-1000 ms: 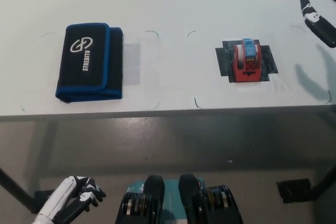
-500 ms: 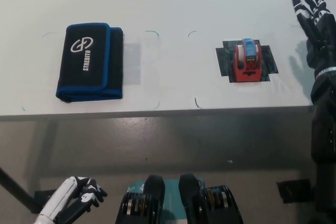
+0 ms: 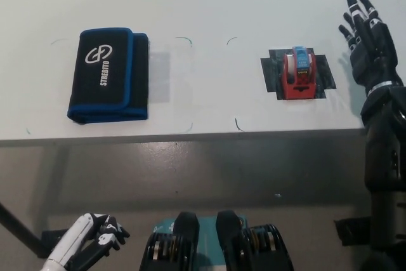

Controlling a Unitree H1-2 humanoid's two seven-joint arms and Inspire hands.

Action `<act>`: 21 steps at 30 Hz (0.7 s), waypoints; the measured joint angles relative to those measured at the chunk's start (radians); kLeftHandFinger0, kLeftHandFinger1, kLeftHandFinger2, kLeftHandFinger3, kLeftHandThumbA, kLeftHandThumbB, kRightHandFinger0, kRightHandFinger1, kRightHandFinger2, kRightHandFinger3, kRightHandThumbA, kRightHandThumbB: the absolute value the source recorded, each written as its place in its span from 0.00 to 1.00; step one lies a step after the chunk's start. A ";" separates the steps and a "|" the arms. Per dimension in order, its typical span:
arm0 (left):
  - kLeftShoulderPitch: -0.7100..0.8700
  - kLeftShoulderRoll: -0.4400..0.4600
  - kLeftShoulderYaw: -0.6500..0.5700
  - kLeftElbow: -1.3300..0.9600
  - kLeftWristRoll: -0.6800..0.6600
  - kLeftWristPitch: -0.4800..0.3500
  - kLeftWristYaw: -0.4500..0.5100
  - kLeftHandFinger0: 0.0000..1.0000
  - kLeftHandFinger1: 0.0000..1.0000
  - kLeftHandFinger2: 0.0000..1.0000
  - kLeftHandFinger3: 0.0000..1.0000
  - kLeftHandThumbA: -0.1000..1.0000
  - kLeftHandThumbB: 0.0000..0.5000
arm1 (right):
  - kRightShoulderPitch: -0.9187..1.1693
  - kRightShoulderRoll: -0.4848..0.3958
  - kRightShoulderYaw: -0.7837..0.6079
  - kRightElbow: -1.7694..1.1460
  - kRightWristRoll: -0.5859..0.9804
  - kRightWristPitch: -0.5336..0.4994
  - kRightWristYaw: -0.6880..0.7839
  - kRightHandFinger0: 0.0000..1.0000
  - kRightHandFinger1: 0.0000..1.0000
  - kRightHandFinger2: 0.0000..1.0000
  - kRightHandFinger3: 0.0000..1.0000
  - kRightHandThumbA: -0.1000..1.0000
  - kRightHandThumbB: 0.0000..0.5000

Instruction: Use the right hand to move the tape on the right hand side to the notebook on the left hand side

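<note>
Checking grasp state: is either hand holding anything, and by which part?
Nothing is held. The right hand is open above the table, right of the tape. The left hand rests low, below the table edge.

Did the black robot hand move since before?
Yes. The black right robot hand has come further into view and shifted left toward the red tape dispenser, which has stayed put on its dark mat. It is open, touching nothing.

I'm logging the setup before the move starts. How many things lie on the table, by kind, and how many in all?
Black and blue notebook: 1
Red tape dispenser: 1
Black mat under the dispenser: 1
Total on the white table: 3
</note>
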 measured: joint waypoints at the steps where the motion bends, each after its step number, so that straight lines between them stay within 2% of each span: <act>1: 0.000 0.000 0.000 0.000 0.000 0.000 0.000 0.36 0.39 0.48 0.59 0.75 0.29 | 0.000 -0.001 0.001 0.010 0.002 -0.002 -0.001 1.00 1.00 1.00 1.00 0.82 0.96; 4: -0.001 0.000 0.000 0.000 0.000 -0.001 0.000 0.36 0.39 0.48 0.59 0.74 0.29 | 0.001 -0.004 0.003 0.037 0.006 -0.005 -0.002 1.00 1.00 1.00 1.00 0.79 1.00; 9: -0.010 0.000 0.000 0.003 0.000 -0.002 -0.003 0.37 0.40 0.48 0.59 0.75 0.29 | 0.003 -0.019 0.012 0.109 0.021 -0.028 0.002 1.00 1.00 1.00 1.00 0.86 1.00; 15: -0.021 0.000 0.002 0.003 -0.001 -0.003 -0.007 0.37 0.39 0.48 0.59 0.74 0.26 | 0.017 -0.036 0.029 0.190 0.026 -0.070 0.021 1.00 1.00 1.00 1.00 0.87 0.98; 19: -0.020 0.000 0.004 0.003 -0.001 -0.003 -0.011 0.38 0.40 0.49 0.60 0.75 0.29 | 0.023 -0.040 0.032 0.243 0.032 -0.099 0.034 1.00 1.00 1.00 1.00 0.86 0.99; 21: -0.020 0.000 0.005 0.003 -0.001 -0.003 -0.012 0.38 0.40 0.48 0.60 0.75 0.26 | 0.024 -0.042 0.033 0.275 0.040 -0.122 0.043 1.00 1.00 1.00 1.00 0.88 0.98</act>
